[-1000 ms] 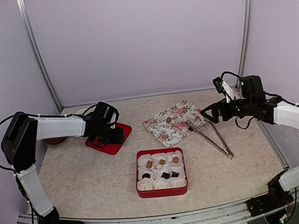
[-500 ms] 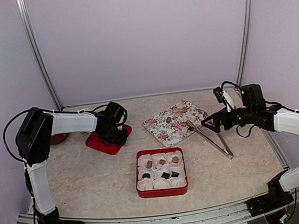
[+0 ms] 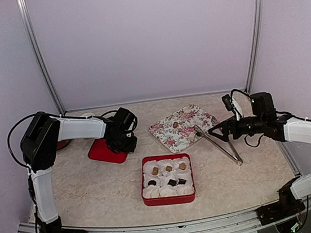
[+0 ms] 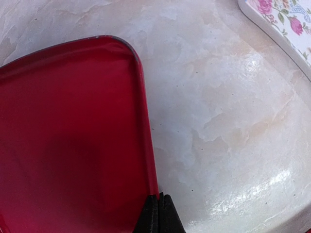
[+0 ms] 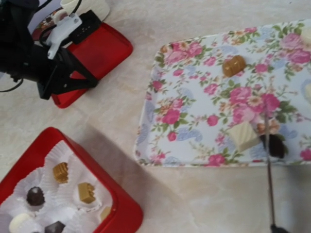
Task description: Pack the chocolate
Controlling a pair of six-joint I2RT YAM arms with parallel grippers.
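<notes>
Several chocolate pieces, tan [image 3: 168,168] and dark [image 3: 172,182], sit in white paper cups inside the red box [image 3: 144,193]. More chocolate lies on the floral tray [image 3: 169,134]: a tan piece [image 5: 233,65], a cream one [image 5: 243,137] and a dark one [image 5: 276,145]. My left gripper [image 3: 125,138] is shut on the right rim of the red lid [image 4: 73,136], its fingertips [image 4: 151,213] pinching the edge. My right gripper [image 3: 218,127] hovers open over the metal tongs [image 3: 221,145] by the tray's right side. Its fingers stay out of the right wrist view.
A white cup [image 5: 87,6] and a patterned plate [image 5: 46,19] stand at the back left behind the lid. The tongs reach from the tray's edge toward the table's right side. The booth's walls close in on three sides.
My left gripper slid right along the lid and closed on its right rim. The right gripper came down and left toward the tongs, still open.
</notes>
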